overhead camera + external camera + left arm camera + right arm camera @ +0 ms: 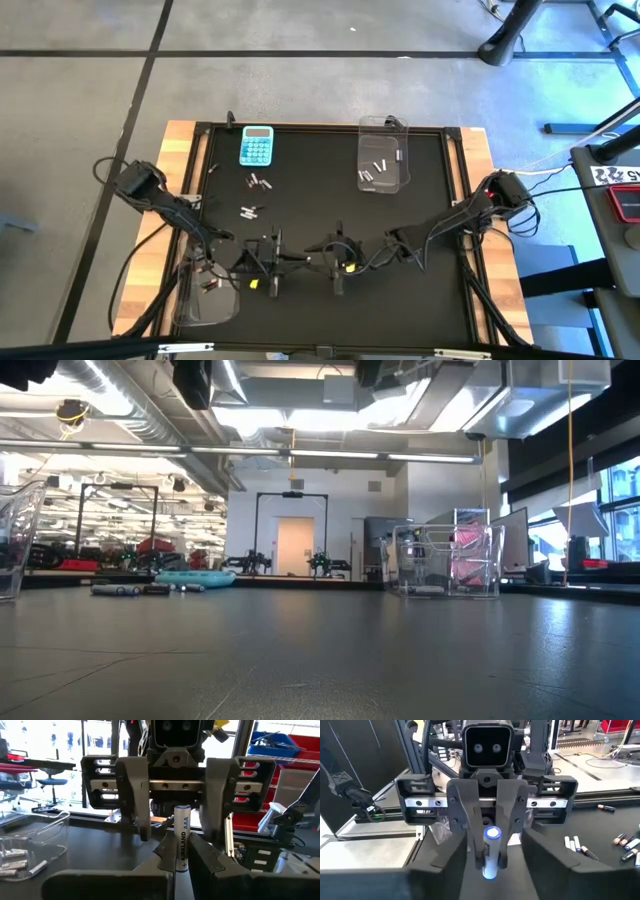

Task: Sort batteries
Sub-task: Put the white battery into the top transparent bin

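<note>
**AAA battery held mid-air, near centre of table**

Battery (181, 840), silvery-white w/ blue print, stands upright in left gripper (490, 847); fingers closed tight on its lower half. Right gripper (177, 831) faces it nose to nose, fingers spread wide either side of battery, not touching it.

Counts:
- calculator (256, 145): 1, far left.
- clear bins: 2. Far-right bin (383, 155) has approx. 3–4 silvery batteries (15, 860); near-left bin (205, 298), contents not countable.
- loose batteries (254, 196): 2 small clusters left of centre, approx. 3 each.
</note>
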Robot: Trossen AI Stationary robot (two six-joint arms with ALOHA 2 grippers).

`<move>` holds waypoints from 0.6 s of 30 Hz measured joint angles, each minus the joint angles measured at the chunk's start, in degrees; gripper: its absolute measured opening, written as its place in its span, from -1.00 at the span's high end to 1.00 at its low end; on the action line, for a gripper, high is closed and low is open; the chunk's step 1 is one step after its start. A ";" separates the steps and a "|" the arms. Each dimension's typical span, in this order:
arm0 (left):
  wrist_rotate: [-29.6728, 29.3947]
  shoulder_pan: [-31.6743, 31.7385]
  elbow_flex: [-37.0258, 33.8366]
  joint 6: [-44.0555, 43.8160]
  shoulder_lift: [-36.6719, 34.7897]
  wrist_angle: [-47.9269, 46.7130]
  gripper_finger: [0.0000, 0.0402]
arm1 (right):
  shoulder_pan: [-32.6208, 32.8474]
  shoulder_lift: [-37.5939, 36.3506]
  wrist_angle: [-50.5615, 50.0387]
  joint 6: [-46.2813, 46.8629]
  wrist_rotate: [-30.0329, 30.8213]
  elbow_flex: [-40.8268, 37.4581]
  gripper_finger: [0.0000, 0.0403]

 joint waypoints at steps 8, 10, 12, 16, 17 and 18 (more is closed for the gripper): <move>0.37 0.00 -0.02 -0.18 0.00 -0.22 0.88 | 0.09 0.00 0.17 -0.04 -1.26 0.00 0.72; 0.41 0.00 -0.02 -0.20 0.00 -0.25 0.84 | 0.11 0.00 0.19 -0.06 -1.26 0.00 0.87; 0.44 0.00 -0.02 -0.26 0.00 -0.23 0.80 | 0.11 0.00 0.25 -0.24 -1.24 0.00 0.88; 0.38 0.21 -0.02 -1.82 -0.02 -1.88 0.65 | 0.11 -0.25 0.36 -0.42 0.17 -0.03 0.88; 0.36 0.35 -0.02 -2.64 -0.02 -3.02 0.61 | 0.11 -0.69 0.09 -0.92 0.87 -0.09 0.88; 0.35 0.60 -0.02 -3.36 -0.02 -4.40 0.57 | 0.11 -1.27 0.03 -1.75 1.70 -0.11 0.88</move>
